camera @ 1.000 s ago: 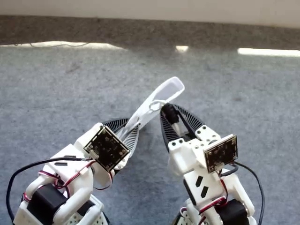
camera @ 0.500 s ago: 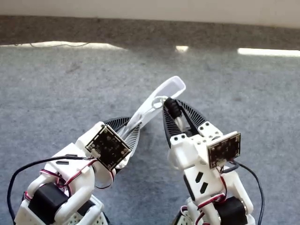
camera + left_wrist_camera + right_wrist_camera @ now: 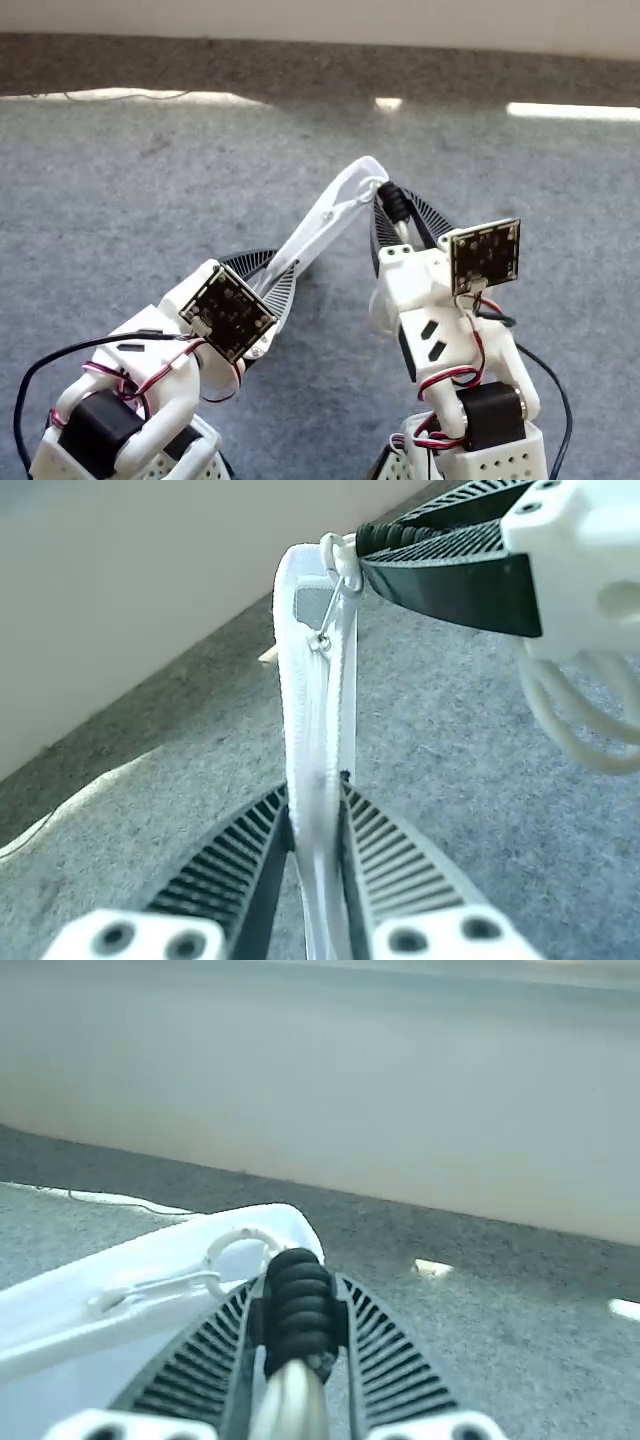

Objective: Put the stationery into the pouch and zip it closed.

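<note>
Moved farther out and rightward since a second ago, the right gripper clamps a black ribbed cord pull on the zip ring, while the left gripper pinches the white pouch, its long axis slanting away rightward above the table, both arms stretched forward.

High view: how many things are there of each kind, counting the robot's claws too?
2 grippers: left gripper, right gripper
1 pouch, white, held in the left gripper
1 cord pull, with a black wrap, held in the right gripper
Total: 4
</note>
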